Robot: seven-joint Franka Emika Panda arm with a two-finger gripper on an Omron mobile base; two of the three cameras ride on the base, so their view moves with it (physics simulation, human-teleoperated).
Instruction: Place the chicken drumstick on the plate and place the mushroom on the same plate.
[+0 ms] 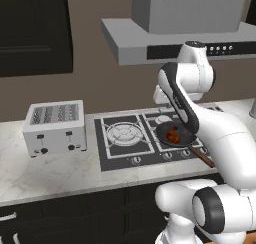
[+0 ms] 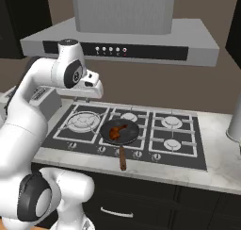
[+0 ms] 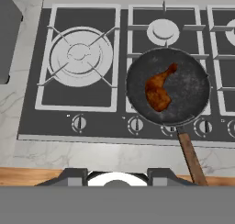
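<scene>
You have a gas hob [image 3: 119,103] set in a marble counter [image 1: 55,170], with a toaster [image 1: 54,127] to the left of it and an extractor hood [image 2: 127,36] above. A dark frying pan [image 3: 195,87] sits on a front burner, its wooden handle [image 3: 190,156] reaching toward the counter edge. The chicken drumstick [image 3: 159,89] lies inside that pan, bone end pointing away. The gripper hangs high over the hob, its jaws open and empty, the drumstick well below and ahead of it.
</scene>
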